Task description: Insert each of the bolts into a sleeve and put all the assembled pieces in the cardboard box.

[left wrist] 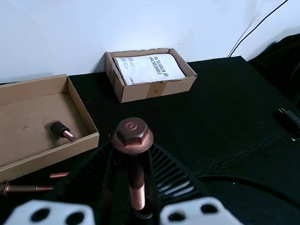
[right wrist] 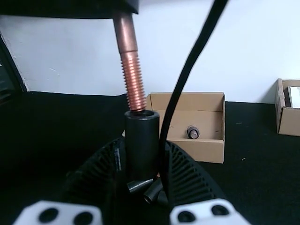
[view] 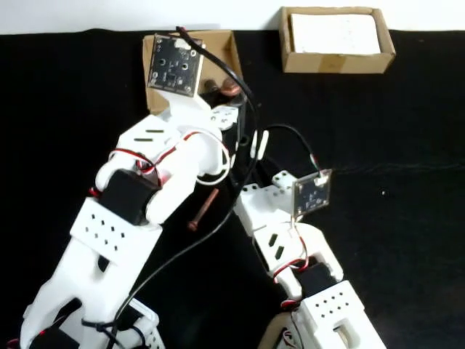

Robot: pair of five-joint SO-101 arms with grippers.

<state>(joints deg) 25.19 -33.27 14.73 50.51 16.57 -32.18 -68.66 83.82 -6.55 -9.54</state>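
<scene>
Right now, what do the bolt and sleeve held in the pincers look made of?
Copper-coloured hex-head bolt: metal, probably copper-plated steel, going by its satin sheen and crisp threads. Black cylindrical sleeve: dark-finished metal or hard plastic. Its smooth matte wall with a faint highlight leaves that open.

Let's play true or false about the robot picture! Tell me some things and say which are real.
1. The left claw holds a copper bolt. True.
2. The right claw holds a white sleeve. False: it holds a black sleeve, standing upright.
3. The bolt's threaded tip is at the sleeve's top opening. True.
4. The open cardboard box has nothing in it. False: one assembled piece lies inside.
5. Every bolt is in a claw or a box. False: a loose bolt lies on the table.
</scene>
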